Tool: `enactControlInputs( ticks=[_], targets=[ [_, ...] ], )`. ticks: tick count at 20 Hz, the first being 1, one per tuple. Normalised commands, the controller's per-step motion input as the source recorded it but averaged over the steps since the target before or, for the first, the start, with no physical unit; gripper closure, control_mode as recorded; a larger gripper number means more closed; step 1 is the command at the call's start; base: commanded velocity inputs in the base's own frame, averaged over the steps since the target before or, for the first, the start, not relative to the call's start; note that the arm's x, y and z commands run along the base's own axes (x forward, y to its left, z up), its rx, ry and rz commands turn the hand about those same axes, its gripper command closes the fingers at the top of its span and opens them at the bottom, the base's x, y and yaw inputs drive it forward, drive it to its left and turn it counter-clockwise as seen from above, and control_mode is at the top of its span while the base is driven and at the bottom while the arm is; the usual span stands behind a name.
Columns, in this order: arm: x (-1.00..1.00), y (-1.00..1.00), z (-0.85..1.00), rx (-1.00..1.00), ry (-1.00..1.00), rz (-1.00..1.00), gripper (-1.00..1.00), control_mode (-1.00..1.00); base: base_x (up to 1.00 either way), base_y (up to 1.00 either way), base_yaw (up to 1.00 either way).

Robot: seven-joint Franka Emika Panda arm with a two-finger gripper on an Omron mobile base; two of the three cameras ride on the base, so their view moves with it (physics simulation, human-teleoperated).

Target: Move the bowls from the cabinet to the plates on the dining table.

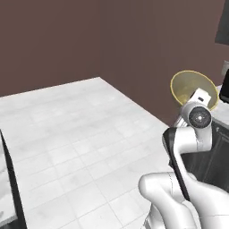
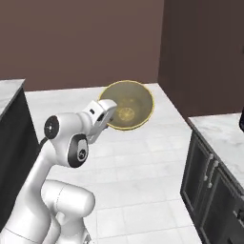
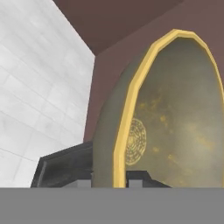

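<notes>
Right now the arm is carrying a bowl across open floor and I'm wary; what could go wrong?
The jaws pinch only the rim of the olive-yellow bowl, which hangs tilted on edge, so it could slip or swing. It is over tiled floor, so a drop may break it. The dark cupboard stands close by.

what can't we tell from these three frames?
- Gripper fingertips: hand view, cut off by the bottom edge, so the grip on the olive-yellow bowl rim is only partly seen.
- Same grip: left base view, the wrist covers it; right base view, the hand hides the fingers.
- Marble counter: right base view, cut by the right edge.
- Dark panel: left base view, top right, cropped, unidentifiable.
</notes>
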Motion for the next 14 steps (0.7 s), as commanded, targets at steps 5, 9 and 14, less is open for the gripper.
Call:
enactControlInputs(
  ticks=[5, 9, 14],
  targets=[
    [0.0, 0.0, 0.0, 0.0, 0.0, 0.0, 1.0, 1.0, 0.77, -0.58, 0.27],
    [0.0, 0.0, 0.0, 0.0, 0.0, 0.0, 1.0, 1.0, 0.67, 0.21, 0.49],
    [0.0, 0.0, 0.0, 0.0, 0.0, 0.0, 1.0, 1.0, 0.41, 0.43, 0.6]
  ],
)
